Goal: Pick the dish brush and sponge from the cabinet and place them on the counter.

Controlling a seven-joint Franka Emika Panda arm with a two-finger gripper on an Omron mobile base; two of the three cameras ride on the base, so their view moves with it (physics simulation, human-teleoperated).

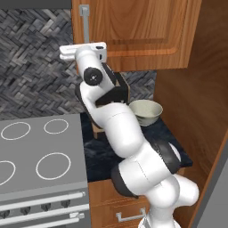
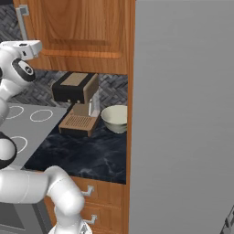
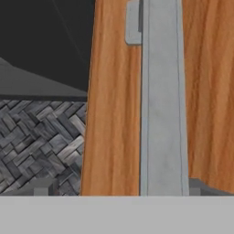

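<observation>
Hand view, close-up of the cabinet [image 3: 114,114] door edge: the grey bar handle [image 3: 163,105] runs straight up the frame, its mount bracket near the top. Two dark fingertips [image 3: 42,188] sit low in the frame, one well left of the handle over the herringbone backsplash [image 3: 41,146], the other just right of the handle. So the fingers are spread wide w/ the handle between them, nothing gripped, no contact visible.

Left base view: the gripper [image 1: 67,54] is raised to the bottom left corner of the cabinet [image 1: 138,31], just below the lower end of the handle [image 1: 84,24]. Cabinet door is closed; dish brush and sponge can't be seen, so can't tell where they lie.

Below the cabinet, the counter [image 1: 164,133] is black marbled stone. On it: a pale bowl [image 1: 146,112], and a dark box-shaped appliance [image 1: 116,93] partly behind the arm. Left of the counter, the grey stovetop [image 1: 40,151] w/ white rings. Wooden drawer [image 1: 129,213] under the counter.

Right base view: same cabinet [image 2: 82,32] w/ handle [image 2: 22,20] at its left edge, gripper end [image 2: 34,47] just below it. Under the cabinet, the appliance [image 2: 75,87], a small wooden rack/tray [image 2: 78,122] in front of it, bowl [image 2: 115,118] to the right of that, all on the counter [image 2: 87,155]. A tall grey panel [image 2: 183,114] stands right of the cabinet.
</observation>
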